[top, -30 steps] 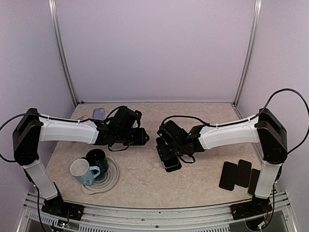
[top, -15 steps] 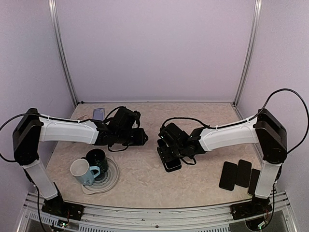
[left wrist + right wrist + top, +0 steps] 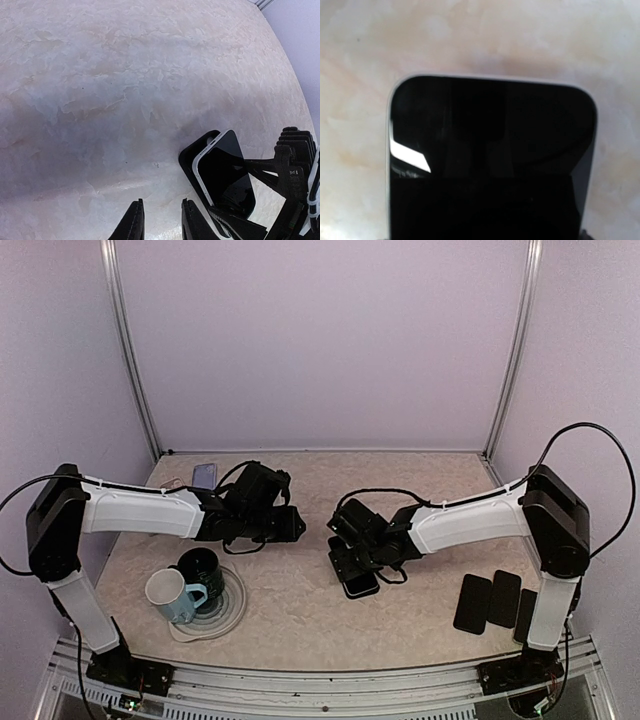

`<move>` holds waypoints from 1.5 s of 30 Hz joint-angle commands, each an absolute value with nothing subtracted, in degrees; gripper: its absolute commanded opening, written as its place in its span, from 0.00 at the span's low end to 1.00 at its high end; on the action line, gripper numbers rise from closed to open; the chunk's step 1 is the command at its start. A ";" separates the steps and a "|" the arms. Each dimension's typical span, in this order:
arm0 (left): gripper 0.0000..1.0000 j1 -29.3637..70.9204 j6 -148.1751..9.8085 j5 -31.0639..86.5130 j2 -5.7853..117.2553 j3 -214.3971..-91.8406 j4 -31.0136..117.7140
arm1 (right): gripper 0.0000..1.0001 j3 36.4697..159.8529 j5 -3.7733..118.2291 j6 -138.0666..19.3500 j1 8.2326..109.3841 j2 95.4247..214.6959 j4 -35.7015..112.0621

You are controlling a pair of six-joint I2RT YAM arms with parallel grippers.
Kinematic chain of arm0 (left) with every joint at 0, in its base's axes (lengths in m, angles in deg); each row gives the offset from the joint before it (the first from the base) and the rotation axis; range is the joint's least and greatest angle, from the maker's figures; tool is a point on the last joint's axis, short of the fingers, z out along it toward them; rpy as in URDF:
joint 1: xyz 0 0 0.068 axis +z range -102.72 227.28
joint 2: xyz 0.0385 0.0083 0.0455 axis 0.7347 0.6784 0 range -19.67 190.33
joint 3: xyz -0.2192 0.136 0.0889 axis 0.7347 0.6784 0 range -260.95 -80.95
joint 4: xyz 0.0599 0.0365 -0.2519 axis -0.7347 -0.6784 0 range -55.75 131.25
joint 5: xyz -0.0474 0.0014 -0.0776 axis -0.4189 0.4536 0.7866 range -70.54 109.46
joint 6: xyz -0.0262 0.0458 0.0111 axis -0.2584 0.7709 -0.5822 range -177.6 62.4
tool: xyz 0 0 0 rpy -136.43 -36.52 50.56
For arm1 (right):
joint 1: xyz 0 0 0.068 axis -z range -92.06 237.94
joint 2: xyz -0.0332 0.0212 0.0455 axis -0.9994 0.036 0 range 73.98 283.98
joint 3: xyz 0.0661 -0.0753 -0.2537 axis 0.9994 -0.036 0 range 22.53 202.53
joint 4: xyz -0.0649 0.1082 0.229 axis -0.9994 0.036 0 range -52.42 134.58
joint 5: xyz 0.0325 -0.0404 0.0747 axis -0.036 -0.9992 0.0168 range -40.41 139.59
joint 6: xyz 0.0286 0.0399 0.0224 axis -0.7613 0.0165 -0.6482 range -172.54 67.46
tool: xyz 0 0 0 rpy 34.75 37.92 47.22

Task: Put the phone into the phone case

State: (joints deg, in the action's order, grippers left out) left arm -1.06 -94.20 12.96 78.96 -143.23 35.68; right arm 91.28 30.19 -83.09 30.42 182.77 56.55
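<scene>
The phone [image 3: 222,175] sits low over the black case [image 3: 189,159] near the middle of the table [image 3: 100,75], at the lower right of the left wrist view. Its pale edge appears to ride just above the case's rim on the left side. The right hand [image 3: 350,562] has its fingers spread wide and clamped on the phone's long sides. The left hand [image 3: 160,222] hangs at the bottom of that view with its fingers a little apart and nothing between them, near the case but not touching it.

The likely trouble is the case. Nothing pins it, so a downward push that is slightly off could skate it across the table or tip it. A phone corner could also catch the rim and wedge askew, or pop out when released.

The near end of phone and case is hidden behind the right hand's fingers. The right wrist view shows only the phone's dark glass, no case and no fingers. In the top view everything is too small to tell how far the phone is seated.
</scene>
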 commanded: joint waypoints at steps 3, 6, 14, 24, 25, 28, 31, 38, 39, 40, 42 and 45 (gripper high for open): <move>0.27 -0.89 -93.73 12.15 79.20 -143.87 35.14 | 0.49 92.79 29.39 -85.80 31.31 185.19 59.53; 0.28 -0.88 -93.72 12.14 79.38 -143.88 35.00 | 0.50 93.38 29.05 -86.76 32.02 186.24 60.51; 0.28 -0.80 -93.63 11.85 79.26 -143.74 34.83 | 0.49 93.18 21.98 -93.15 32.12 183.39 64.07; 0.28 -0.75 -93.55 11.92 79.93 -143.98 34.57 | 0.51 93.35 24.33 -94.93 32.29 184.67 63.18; 0.28 -0.79 -93.62 11.98 79.91 -143.89 34.57 | 0.51 93.50 24.72 -94.83 32.42 184.56 62.90; 0.28 -0.80 -93.70 11.95 79.97 -143.84 34.57 | 0.51 95.48 25.09 -95.00 32.56 185.14 63.96; 0.28 -0.75 -93.80 12.00 80.08 -143.84 34.65 | 0.52 97.29 25.56 -96.04 32.56 186.07 65.52; 0.28 -0.80 -93.85 12.20 80.17 -143.55 34.81 | 0.52 99.70 26.61 -96.01 34.01 182.88 66.13; 0.28 -0.80 -93.90 12.25 80.11 -143.44 34.83 | 0.51 99.40 27.16 -95.69 34.34 182.00 65.47; 0.28 -0.78 -93.86 12.13 80.09 -143.37 34.83 | 0.51 98.81 27.61 -95.13 34.54 181.13 64.27; 0.29 -0.71 -93.87 12.48 79.94 -143.34 34.93 | 0.50 95.68 29.50 -90.30 34.48 178.96 59.39; 0.38 0.02 -92.90 15.52 78.60 -142.71 36.96 | 0.50 90.18 33.13 -80.63 34.58 173.60 49.37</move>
